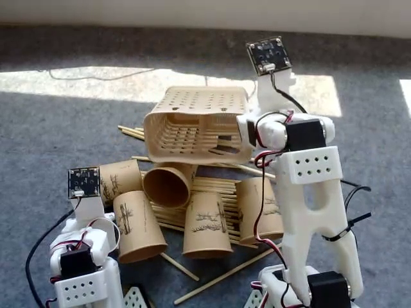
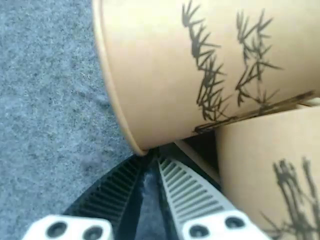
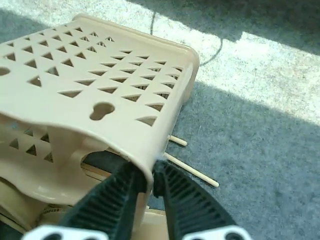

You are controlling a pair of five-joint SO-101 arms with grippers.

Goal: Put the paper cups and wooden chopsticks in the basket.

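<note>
Side-tipped basket, mouth toward near pile. Right gripper pinches its rim, likely turning it upright. Left gripper pressed together at tips, just beside rim of lying cup. All paper cups and chopsticks outside basket, near side. Cups carry bamboo sketch — no legible writing.

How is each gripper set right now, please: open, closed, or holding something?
Left gripper: closed, tips at the rim of a paper cup; whether it grips the cup cannot be told.
Right gripper: closed on the edge of the basket.
</note>
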